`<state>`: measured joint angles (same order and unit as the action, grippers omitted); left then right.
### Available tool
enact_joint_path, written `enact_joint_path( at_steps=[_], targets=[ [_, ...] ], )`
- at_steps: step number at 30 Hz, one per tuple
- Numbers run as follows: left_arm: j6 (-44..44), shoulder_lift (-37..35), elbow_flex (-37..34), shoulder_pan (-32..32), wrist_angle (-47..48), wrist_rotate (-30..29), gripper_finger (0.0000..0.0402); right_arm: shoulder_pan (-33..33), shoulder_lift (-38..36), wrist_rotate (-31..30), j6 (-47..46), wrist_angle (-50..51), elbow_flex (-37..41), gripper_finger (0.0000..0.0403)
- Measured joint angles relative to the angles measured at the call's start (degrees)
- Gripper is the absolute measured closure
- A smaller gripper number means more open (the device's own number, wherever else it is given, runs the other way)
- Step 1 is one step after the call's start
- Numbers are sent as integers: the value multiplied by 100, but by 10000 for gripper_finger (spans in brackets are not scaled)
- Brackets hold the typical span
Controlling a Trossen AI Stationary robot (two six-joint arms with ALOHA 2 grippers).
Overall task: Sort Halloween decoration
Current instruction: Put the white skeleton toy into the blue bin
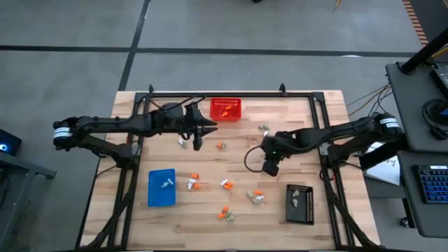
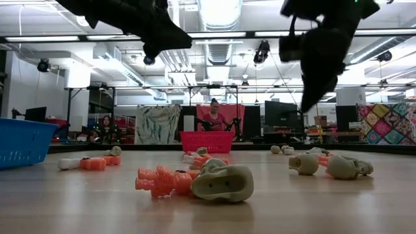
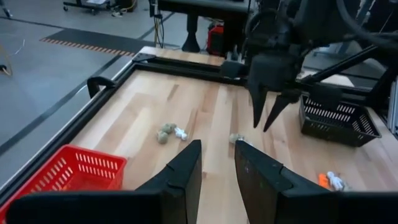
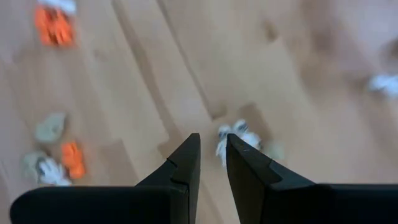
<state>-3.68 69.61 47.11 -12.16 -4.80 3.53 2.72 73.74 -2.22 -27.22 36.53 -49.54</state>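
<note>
Halloween decoration [image 1: 225, 185]: many tiny trinkets, bright orange, white and pale grey-beige, lying loose over the middle and near part of the wooden worktop [image 1: 329, 119]. Seen from table height, one grey-beige piece [image 2: 222, 182] is rounded and skull-like with dark hollows, touching an orange, knobbly piece [image 2: 159, 181]. Others lie in pairs or threes, orange beside white. A few sit inside the blue tray [image 1: 161, 187] and the black tray [image 1: 299, 204]; orange ones show in the red mesh basket [image 1: 226, 109] at the far edge.

Left gripper [image 1: 197, 143]: hangs above the worktop just beside the red basket, jaws parted by a narrow gap, nothing between them.

Right gripper [image 1: 270, 168]: hangs over the worktop centre, above a small white trinket [image 4: 239, 135]; jaws a narrow gap apart, holding nothing.
</note>
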Motion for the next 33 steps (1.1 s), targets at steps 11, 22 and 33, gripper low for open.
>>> enact_joint_path(
  at_steps=[11,22,33],
  targets=[
    [118,60,-2,-2,8,0,322,23,757,417,332,551,0,337],
    [179,60,-2,-2,-20,0,322,177,964,-83,1043,451,0,296],
    [273,60,-2,-2,-46,0,322,177,1657,-224,867,118,-7,253]
  ],
)
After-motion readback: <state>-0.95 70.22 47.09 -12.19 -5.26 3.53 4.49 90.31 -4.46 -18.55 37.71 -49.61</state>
